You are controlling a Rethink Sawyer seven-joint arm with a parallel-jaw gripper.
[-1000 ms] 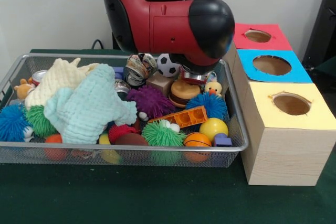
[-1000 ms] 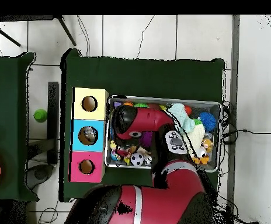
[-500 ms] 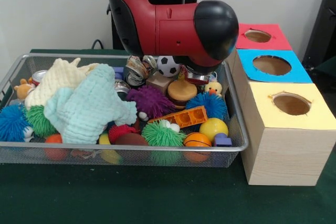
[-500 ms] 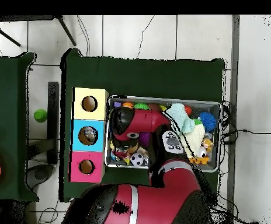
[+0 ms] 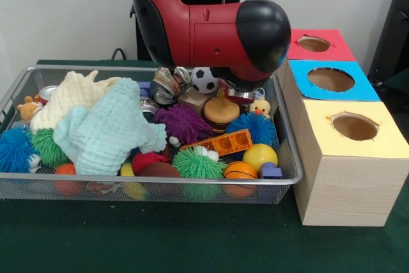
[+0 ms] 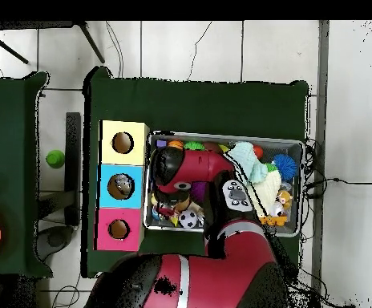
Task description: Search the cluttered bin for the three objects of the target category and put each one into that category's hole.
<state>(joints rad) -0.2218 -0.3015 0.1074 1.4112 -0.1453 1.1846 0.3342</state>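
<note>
A wire mesh bin [image 5: 291, 158] holds a heap of toys. Among them are a toy burger [image 5: 221, 110], a soccer ball [image 5: 204, 80], a yellow duck [image 5: 259, 107], an orange brick [image 5: 220, 142], a crushed can [image 5: 167, 84] and a wooden block [image 5: 193, 100]. My red and black arm [image 5: 211, 23] hangs over the bin's back right corner. The gripper [image 5: 239, 96] shows only as a bit of metal under the black wrist, just above the burger and beside the duck. In the overhead view the arm [image 6: 181, 168] hides the gripper.
Three wooden boxes stand beside the bin, with a red-topped hole [image 5: 314, 44], a blue-topped hole [image 5: 330, 79] and a yellow-topped hole [image 5: 354, 126]. Knitted cloths [image 5: 105, 126] cover the bin's left half. Fuzzy balls, a yellow ball [image 5: 259, 156] and a basketball [image 5: 239, 171] lie in front.
Over the last second the arm shifted slightly right in the front view. It has hardly moved in the last half second.
</note>
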